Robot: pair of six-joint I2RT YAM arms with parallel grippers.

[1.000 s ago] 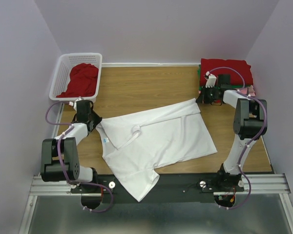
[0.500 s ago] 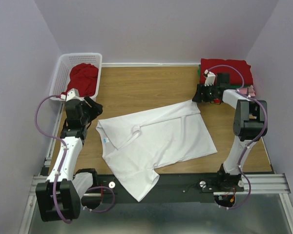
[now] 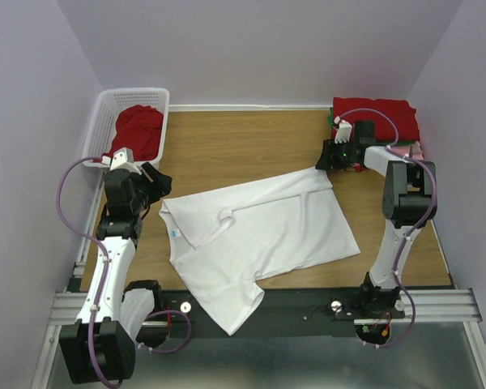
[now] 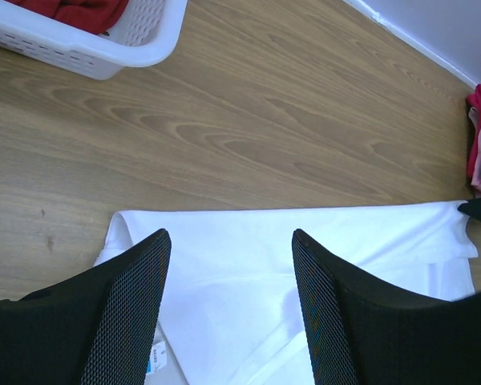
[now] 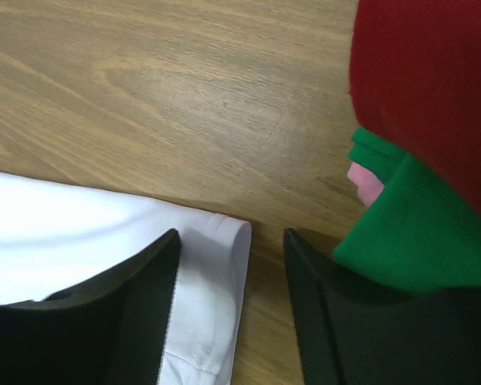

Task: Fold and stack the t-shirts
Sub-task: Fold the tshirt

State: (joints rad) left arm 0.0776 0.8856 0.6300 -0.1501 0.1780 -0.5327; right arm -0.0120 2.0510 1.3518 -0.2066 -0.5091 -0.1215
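1. The light wooden surface [image 3: 251, 138] carries the plain white cloth t-shirt [image 3: 267, 235]. It lies skewed across the middle with its far part doubled over. Its near sleeve hangs over onto the black base rail [image 3: 300, 304]. I judge this fold half done.
2. The stack of folded t-shirts, red on top [image 3: 385, 113], sits in the far right corner. Green and pink layers show only as edges, so I cannot count them.
3. The white plastic lattice basket [image 3: 104, 121] holds crumpled red cloth [image 3: 138, 130]. I cannot tell how many pieces.
4. The left gripper [image 4: 228, 241] is spread and empty over the shirt's left edge. The right gripper [image 5: 232, 237] is spread and empty over its far right corner, beside the stack. Next I would pinch both ends and square the shirt.
5. The small blue neck label [image 3: 176, 233] is too small to read.
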